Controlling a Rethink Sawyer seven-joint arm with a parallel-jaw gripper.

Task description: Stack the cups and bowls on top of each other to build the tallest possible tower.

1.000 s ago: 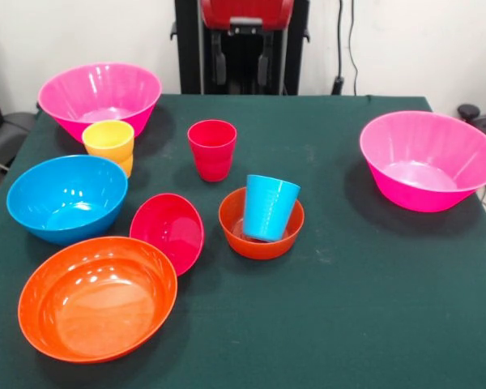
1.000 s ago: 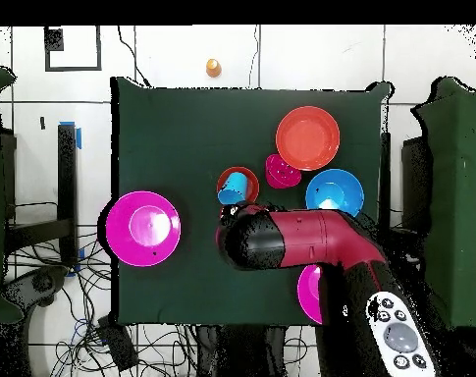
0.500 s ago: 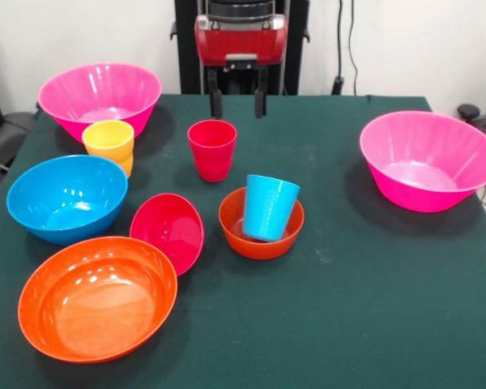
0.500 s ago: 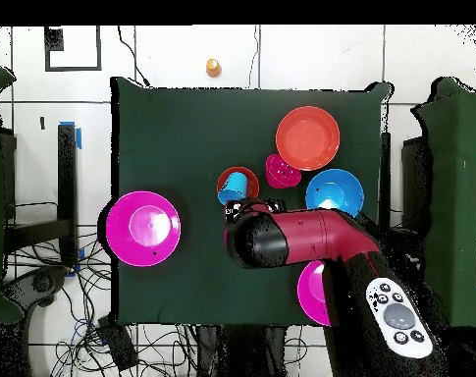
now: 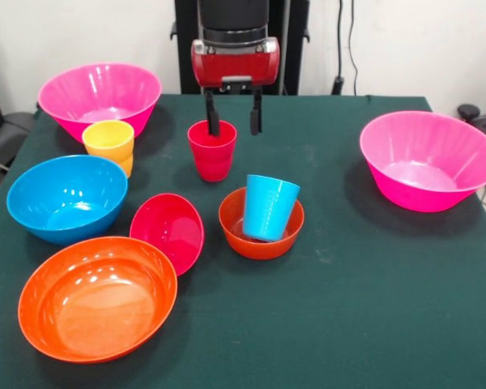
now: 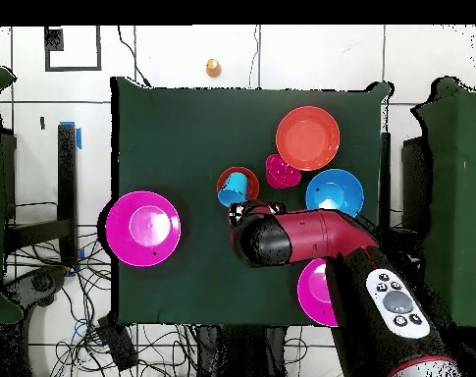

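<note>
The cups are sitting apart on the green table (image 5: 373, 275): the yellow cup (image 5: 108, 139) is standing on another by the left pink bowl (image 5: 100, 96), and the red cup (image 5: 212, 149) is standing alone mid-table. The gripper (image 5: 234, 121) is hanging spread over the red cup, one finger at its rim. The blue cup (image 5: 269, 207) is leaning in the small orange bowl (image 5: 261, 235).

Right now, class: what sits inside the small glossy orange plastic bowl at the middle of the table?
A blue plastic cup stands in the small orange bowl, leaning slightly. The cup covers most of the bowl's floor, so anything beneath it cannot be seen.
</note>
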